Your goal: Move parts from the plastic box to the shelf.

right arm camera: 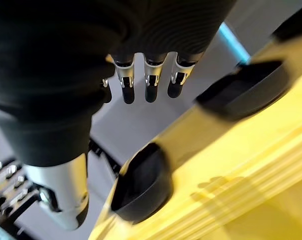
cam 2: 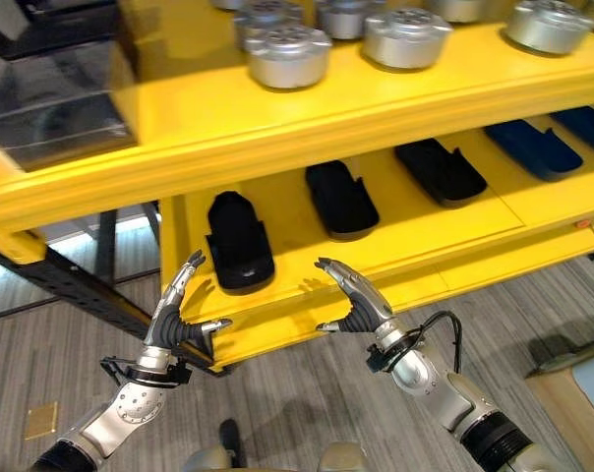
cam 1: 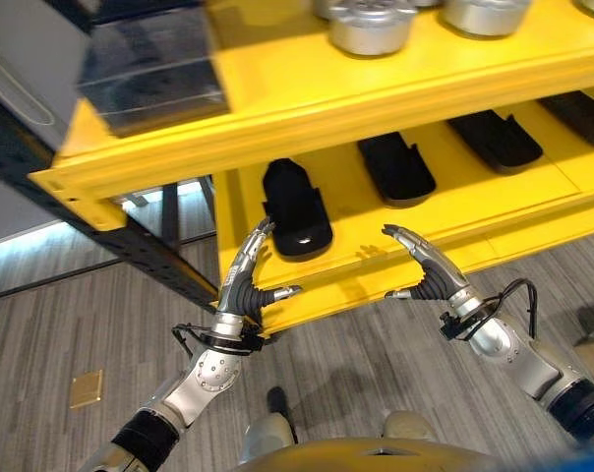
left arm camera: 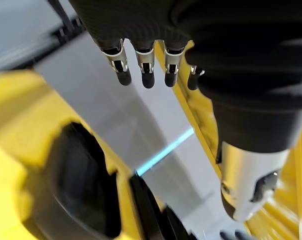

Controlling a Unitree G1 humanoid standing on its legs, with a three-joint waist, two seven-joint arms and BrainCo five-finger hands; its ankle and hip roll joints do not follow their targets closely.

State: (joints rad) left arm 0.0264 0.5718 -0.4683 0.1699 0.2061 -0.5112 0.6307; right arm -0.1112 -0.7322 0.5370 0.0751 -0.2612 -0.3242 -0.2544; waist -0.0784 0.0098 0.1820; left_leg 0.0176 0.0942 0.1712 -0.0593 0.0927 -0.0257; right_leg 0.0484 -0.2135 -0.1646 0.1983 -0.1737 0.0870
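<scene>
A yellow shelf (cam 1: 376,98) rises in front of me. On its lower level lie several black moulded parts: the nearest black part (cam 1: 295,208) at the left end, another black part (cam 1: 395,169) to its right. My left hand (cam 1: 246,280) hangs open just below and left of the nearest part, at the shelf's front lip, holding nothing. My right hand (cam 1: 427,265) is open too, fingers straight, in front of the lower level's edge and empty. The left wrist view looks past straight fingers (left arm camera: 145,75) at a black part (left arm camera: 78,185); the right wrist view shows two black parts (right arm camera: 141,185) near my fingers (right arm camera: 151,90).
Round silver metal parts (cam 2: 287,54) stand in a row on the upper level. A dark transparent box (cam 1: 149,69) sits at that level's left end. A black frame beam (cam 1: 130,246) slants under the shelf's left corner. Grey plank floor (cam 1: 356,364) lies below.
</scene>
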